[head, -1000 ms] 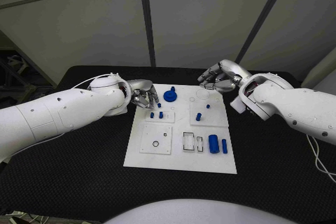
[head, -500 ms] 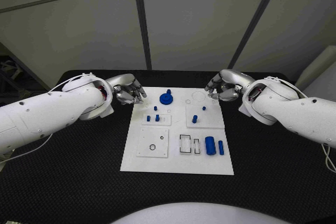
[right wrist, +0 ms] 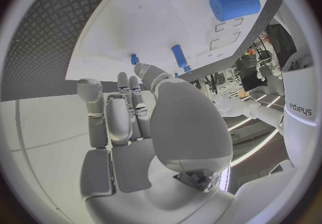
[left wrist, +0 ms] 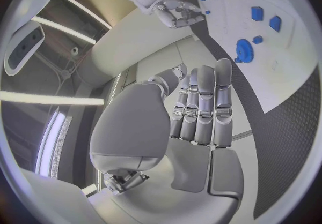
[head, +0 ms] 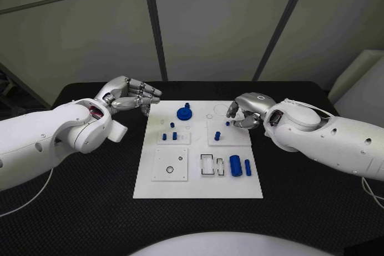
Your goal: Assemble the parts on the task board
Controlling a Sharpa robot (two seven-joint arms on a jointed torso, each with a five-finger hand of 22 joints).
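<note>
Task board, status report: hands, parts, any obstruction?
Left hand open, off the white task board. Right hand empty, fingers curled, over its far right corner. Blue gear-shaped part seated; nothing blocking.

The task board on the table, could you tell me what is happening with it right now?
Neither hand holds anything. The left hand hovers open off the far left corner of the white task board. The right hand reaches over the board's far right corner, fingers curled near a small blue peg. The blue parts sit on the board.

Glossy white arms, a thin white cable, silver left hand (head: 128,94).
</note>
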